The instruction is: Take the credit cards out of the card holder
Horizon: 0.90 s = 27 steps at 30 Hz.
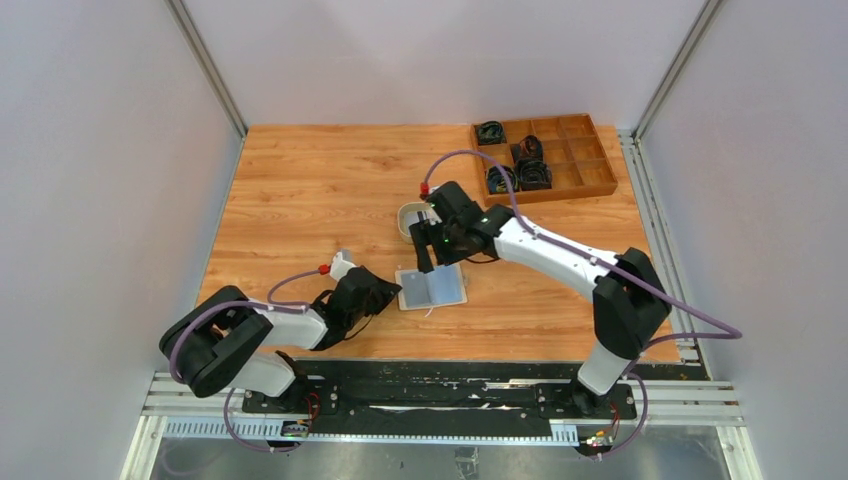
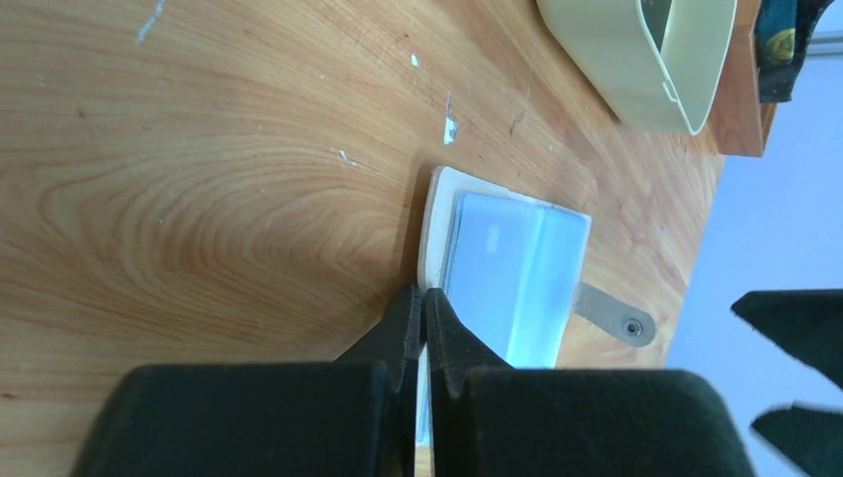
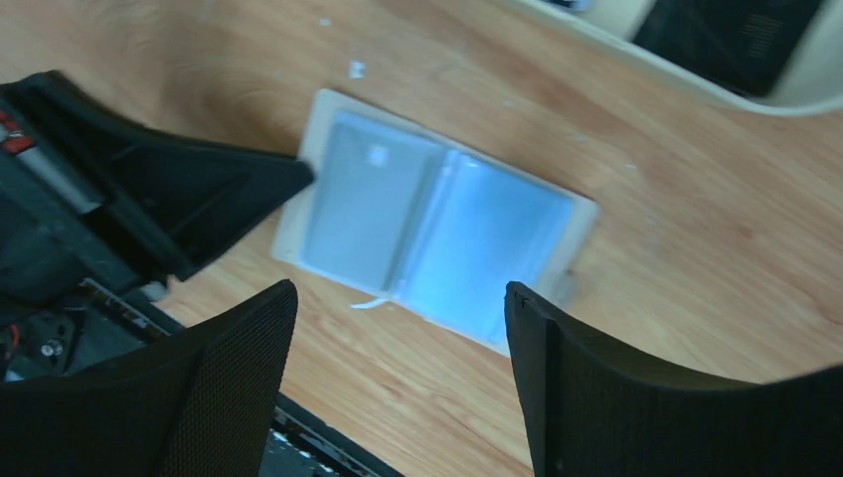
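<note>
The wallet (image 1: 432, 287) lies open and flat on the desk (image 1: 300, 190), just below the middle of the top view, with its pale blue inside facing up. In the left wrist view its snap tab (image 2: 611, 320) sticks out toward the lower right. A light card (image 3: 363, 199) shows in the wallet's left-hand pocket in the right wrist view.

Your left jaws are pressed together, tips right at the wallet's left edge in the top view. A pale sliver shows between them in the left wrist view, but you cannot tell from here whether they pinch that edge or only touch it.

Your right jaws stand wide apart and hold nothing, hanging over the wallet's upper left part in the top view.

Just above them sits the tray (image 1: 403, 222), with a black card (image 3: 736, 40) lying in it. The wooden box (image 1: 578, 127) is at the upper right, well apart from the wallet
</note>
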### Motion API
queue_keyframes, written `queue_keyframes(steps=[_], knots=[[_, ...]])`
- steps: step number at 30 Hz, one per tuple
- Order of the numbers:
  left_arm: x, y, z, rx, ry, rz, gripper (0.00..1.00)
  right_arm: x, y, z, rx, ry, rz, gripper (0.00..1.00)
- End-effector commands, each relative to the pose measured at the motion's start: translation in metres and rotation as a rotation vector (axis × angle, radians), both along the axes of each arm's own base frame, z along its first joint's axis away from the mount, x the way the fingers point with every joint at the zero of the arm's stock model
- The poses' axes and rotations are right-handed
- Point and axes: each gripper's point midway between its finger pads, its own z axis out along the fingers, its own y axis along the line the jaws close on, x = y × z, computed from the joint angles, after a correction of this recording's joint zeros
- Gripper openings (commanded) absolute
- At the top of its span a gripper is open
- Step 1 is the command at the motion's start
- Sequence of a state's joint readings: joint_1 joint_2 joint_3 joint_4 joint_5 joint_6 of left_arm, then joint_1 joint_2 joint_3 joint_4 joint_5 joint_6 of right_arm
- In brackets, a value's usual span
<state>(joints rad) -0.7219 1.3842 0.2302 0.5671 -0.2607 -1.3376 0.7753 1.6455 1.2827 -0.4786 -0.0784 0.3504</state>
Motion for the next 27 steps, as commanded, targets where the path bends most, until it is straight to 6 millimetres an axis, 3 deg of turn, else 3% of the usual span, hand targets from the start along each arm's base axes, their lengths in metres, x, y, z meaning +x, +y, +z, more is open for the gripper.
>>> queue_keyframes(steps=[1, 5, 15, 27], knots=[[0.005, 0.018, -0.005, 0.066, -0.011, 0.064, 0.00, -0.022, 0.031, -0.019, -0.072, 0.038, 0.034, 0.80], [0.008, 0.020, 0.002, 0.041, -0.023, 0.098, 0.00, -0.034, 0.050, -0.027, -0.093, 0.038, 0.077, 0.81], [0.009, 0.019, 0.021, -0.042, -0.098, 0.107, 0.00, -0.033, 0.055, -0.047, -0.189, -0.016, 0.075, 0.88], [0.005, 0.010, 0.012, -0.104, -0.075, 0.080, 0.00, -0.027, 0.072, -0.050, -0.138, -0.036, 0.121, 0.88]])
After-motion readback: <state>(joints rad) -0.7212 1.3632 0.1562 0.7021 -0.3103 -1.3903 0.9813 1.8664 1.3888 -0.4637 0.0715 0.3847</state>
